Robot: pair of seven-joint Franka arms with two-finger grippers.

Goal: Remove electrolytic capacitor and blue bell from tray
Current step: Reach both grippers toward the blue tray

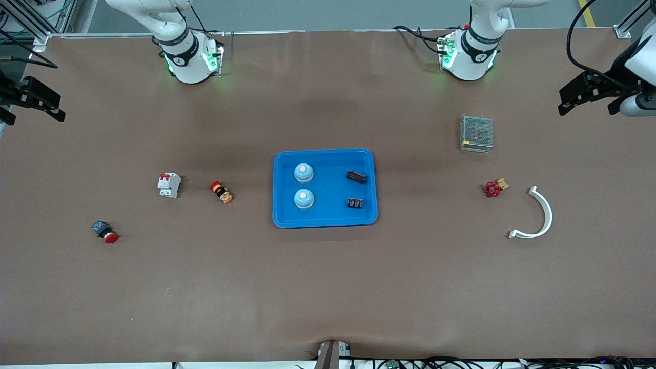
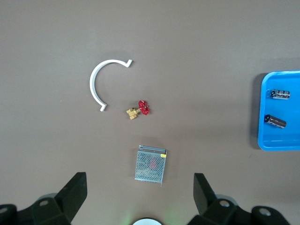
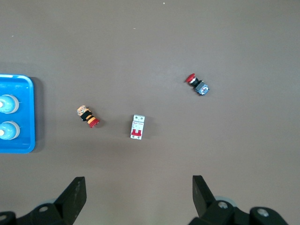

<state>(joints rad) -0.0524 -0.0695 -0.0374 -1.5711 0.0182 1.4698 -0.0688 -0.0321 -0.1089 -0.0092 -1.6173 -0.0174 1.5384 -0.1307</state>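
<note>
My left end effector [image 2: 138, 197] hangs up high over the bench [image 1: 328, 287], at the left arm's end of it. Its fingers [image 2: 75, 192] are spread wide and hold nothing. My right end effector [image 3: 136, 197] hangs up high at the right arm's end. Its fingers [image 3: 72, 194] are spread wide too, and they hold nothing.

A blue tray [image 1: 325, 219] sits in the middle of the bench. Two little round bells lie in it, on the side toward my right arm. One bell [image 1: 303, 172] is farther from the front camera, and the other bell [image 1: 304, 199] is nearer to it. Two dark capacitors lie in the tray on the side toward my left arm. One capacitor [image 1: 356, 177] is farther from the front camera. The other capacitor [image 1: 355, 203] is nearer.

Below my left end effector I see a metal box with a mesh top [image 2: 150, 168]. A small red valve with a gold end [image 2: 139, 109] lies near it, and a white curved piece [image 2: 100, 82] lies just beside the valve.

Below my right end effector I see a white breaker with red switches [image 3: 137, 127]. An orange and black part with a red tip [image 3: 88, 116] lies between the breaker and the tray. A red push button on a grey block [image 3: 197, 83] lies well apart from them, nearer to the front camera.
</note>
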